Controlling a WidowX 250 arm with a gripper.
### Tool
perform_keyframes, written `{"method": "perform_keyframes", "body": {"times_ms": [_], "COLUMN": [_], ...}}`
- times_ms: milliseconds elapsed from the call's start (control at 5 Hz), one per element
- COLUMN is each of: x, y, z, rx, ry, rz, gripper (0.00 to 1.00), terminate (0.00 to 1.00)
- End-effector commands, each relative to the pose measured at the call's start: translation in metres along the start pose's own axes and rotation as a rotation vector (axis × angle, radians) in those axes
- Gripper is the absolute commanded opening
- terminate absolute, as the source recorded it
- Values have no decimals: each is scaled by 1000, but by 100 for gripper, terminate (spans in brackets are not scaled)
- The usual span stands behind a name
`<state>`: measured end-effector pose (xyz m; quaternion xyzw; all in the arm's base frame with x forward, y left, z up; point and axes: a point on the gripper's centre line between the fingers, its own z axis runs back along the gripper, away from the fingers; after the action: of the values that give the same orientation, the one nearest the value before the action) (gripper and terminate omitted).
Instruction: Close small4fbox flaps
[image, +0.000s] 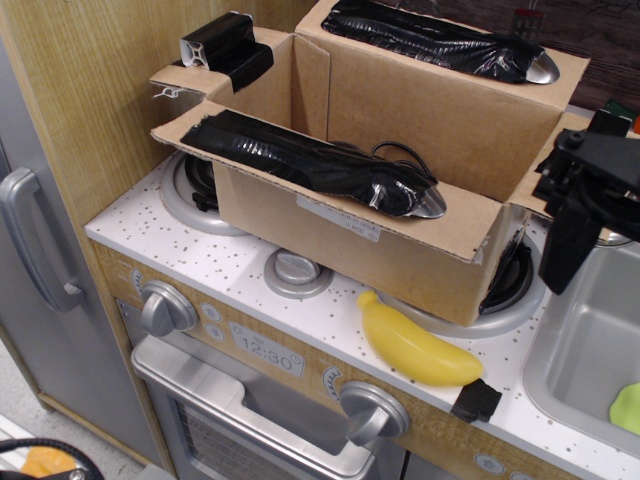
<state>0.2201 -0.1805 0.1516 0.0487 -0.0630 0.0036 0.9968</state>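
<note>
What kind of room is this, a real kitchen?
Most likely a toy play kitchen, not a real one. The speckled counter has stove burners, an oven with knobs and a painted clock, plus a sink. A cardboard box sits on top.

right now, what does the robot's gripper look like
The gripper at the right edge is matte black all over, built of blocky angular pieces with a long flat finger hanging down. Its surfaces look plain, with no markings I can make out, and no cables are clearly visible. Only part of it is in frame.
</note>
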Motion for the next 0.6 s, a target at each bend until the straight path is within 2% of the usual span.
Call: {"method": "perform_keyframes", "body": {"times_ms": [0, 400], "x": [0, 9], "y": [0, -13], "z": [0, -17], "rx": [0, -39], "ry": [0, -23], "rz": [0, 52], "gripper": [100, 100], "terminate": [0, 0]}}
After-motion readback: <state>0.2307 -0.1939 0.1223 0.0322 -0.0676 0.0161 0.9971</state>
